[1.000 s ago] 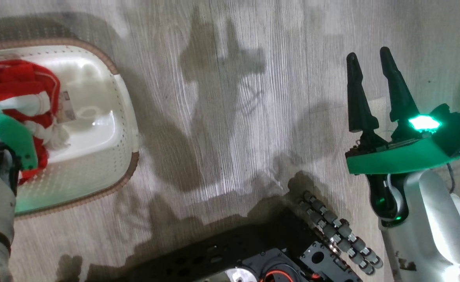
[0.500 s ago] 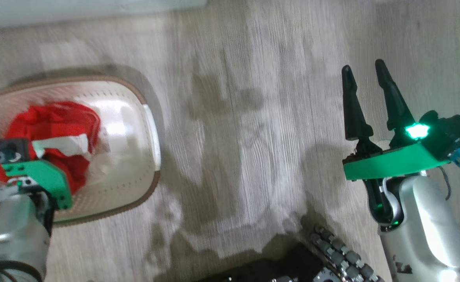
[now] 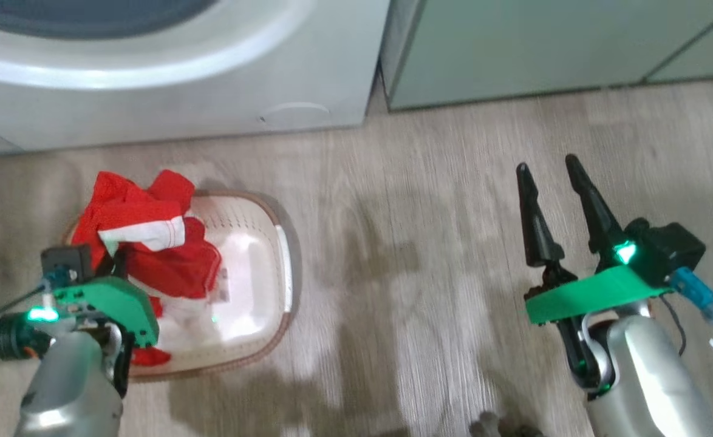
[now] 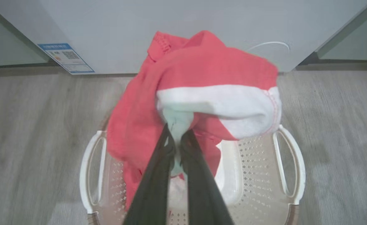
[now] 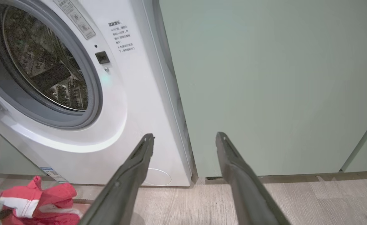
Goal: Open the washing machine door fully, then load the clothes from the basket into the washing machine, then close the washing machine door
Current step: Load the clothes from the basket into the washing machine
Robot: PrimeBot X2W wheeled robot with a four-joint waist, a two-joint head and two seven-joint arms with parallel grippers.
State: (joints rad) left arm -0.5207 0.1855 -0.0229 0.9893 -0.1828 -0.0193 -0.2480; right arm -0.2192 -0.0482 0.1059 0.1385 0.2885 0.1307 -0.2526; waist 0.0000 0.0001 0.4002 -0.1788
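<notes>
Left gripper (image 4: 177, 134) is pinching shut on the clothes (image 4: 202, 68), holding them just above the basket (image 4: 288, 165), with the washing machine (image 4: 171, 18) lying straight ahead past its fingertips and the drum mouth (image 5: 46, 62) likely higher up, while the right gripper (image 3: 546, 162) is idling wide open, empty and farther off.

The head camera looks steeply down on the floor (image 3: 423, 243), with the washer (image 3: 180, 91) foot and cabinet (image 3: 514, 48) along its top edge. The left wrist camera sits close over the basket (image 4: 258, 175), facing down along the left claw (image 4: 178, 133) toward the washer's base. The right wrist camera sits low, facing almost level past the right claw (image 5: 185, 135) at the washer and cabinet fronts. All three share the clothes (image 3: 144, 224) and the washer's round cap (image 3: 296, 112).
</notes>
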